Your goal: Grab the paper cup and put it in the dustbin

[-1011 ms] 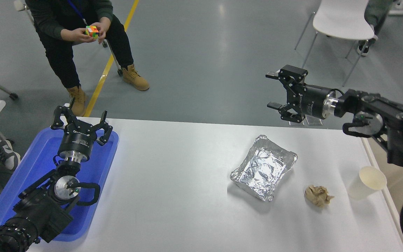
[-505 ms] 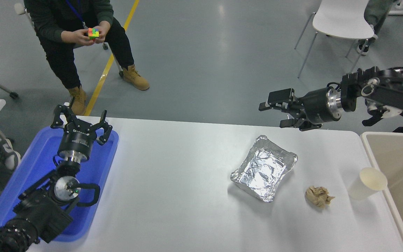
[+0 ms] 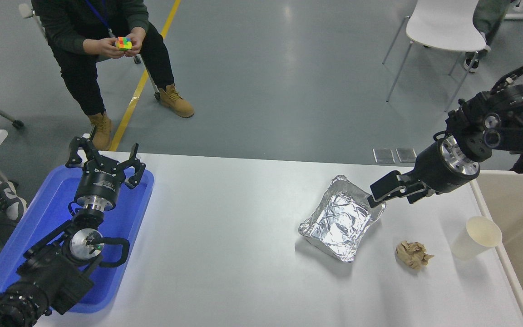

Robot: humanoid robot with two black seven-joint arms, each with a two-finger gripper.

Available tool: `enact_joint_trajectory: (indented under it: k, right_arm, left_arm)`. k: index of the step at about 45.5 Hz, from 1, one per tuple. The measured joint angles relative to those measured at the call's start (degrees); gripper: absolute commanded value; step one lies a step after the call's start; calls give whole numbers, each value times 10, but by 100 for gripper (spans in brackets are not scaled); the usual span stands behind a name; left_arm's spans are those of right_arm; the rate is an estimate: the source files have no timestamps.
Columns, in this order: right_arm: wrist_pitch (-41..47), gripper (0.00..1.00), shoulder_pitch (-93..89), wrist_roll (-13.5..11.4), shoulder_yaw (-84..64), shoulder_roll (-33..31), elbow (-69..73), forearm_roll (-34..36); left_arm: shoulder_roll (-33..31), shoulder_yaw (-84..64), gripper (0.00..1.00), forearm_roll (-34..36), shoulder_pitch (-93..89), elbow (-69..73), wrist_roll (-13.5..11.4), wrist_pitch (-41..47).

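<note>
Cream-white tapered paper cup (image 3: 476,237) stands on the white desk (image 3: 243,254) at the frame's right, beside the beige rectangular dustbin (image 3: 522,236). The right gripper (image 3: 385,193) hangs over the silver foil tray's (image 3: 341,220) far corner; it is fully open. The left gripper (image 3: 103,159), lower left, is spread

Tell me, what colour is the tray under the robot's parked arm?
Bright blue. The tray shows best in the head view, at the table's left end.
</note>
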Motion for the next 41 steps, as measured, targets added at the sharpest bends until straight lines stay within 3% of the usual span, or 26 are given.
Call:
enact_joint_trajectory:
  k: [25, 41]
  right_arm:
    - [67, 100, 167, -2, -147, 39, 64, 134]
    - [74, 100, 204, -3, -185, 42, 78, 124]
  left_arm:
    - [1, -1, 100, 0, 0, 0, 0, 0]
    - [1, -1, 100, 0, 0, 0, 0, 0]
